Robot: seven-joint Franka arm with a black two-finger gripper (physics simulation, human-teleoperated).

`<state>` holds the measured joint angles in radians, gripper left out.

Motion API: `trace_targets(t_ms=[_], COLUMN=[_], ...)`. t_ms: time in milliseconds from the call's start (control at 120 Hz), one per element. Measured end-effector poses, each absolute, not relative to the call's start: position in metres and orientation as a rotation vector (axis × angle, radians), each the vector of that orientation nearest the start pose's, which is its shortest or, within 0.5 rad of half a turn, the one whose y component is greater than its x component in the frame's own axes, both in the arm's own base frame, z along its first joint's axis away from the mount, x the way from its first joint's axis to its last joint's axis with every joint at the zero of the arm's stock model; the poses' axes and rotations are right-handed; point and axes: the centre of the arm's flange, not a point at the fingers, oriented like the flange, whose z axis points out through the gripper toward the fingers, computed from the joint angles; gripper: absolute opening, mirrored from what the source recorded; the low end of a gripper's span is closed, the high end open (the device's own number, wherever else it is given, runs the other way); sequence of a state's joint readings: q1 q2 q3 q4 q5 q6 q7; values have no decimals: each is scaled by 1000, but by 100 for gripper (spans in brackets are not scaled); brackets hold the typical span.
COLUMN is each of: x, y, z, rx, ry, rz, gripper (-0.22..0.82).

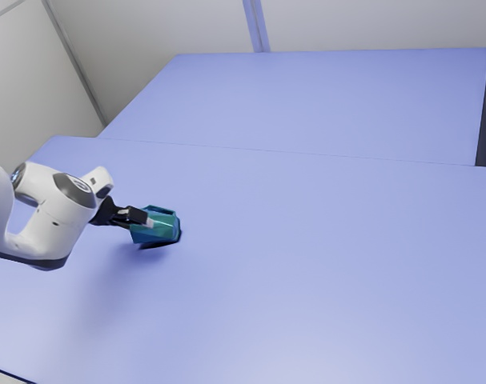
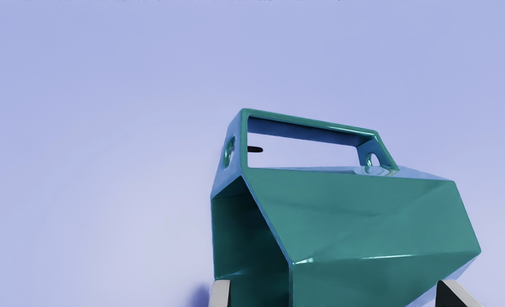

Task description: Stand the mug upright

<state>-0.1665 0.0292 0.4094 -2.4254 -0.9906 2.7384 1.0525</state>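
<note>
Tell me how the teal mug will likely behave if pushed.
The mug looks stiff, given its crisply faceted walls. Lying on its side, it would probably rock from flat to flat rather than roll freely, and the handle may catch. Its glossy surface could be slippery.

A blue table (image 1: 323, 272) stood near, another blue surface (image 1: 307, 104) beyond it, and pale walls (image 1: 371, 24) on the far side.
</note>
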Motion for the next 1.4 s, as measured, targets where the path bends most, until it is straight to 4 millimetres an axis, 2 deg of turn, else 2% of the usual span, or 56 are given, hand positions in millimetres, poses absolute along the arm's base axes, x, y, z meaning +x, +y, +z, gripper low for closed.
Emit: trace_targets(t_ms=[125, 283, 517, 800, 1008, 1092, 1250, 1400], x=[479, 482, 487, 498, 507, 508, 510, 512], y=[153, 144, 128, 110, 96, 88, 71, 54], z=[316, 316, 333, 341, 342, 342, 345, 349], rx=[-3260, -3263, -3258, -3272, -3286, -3295, -3315, -3329], ry=[-89, -50, 9, -20, -23, -16, -4, 32], rz=[-850, -851, -913, -980, -1004, -1010, -1030, -1045], gripper=[41, 35, 32, 31, 23, 18, -3, -12])
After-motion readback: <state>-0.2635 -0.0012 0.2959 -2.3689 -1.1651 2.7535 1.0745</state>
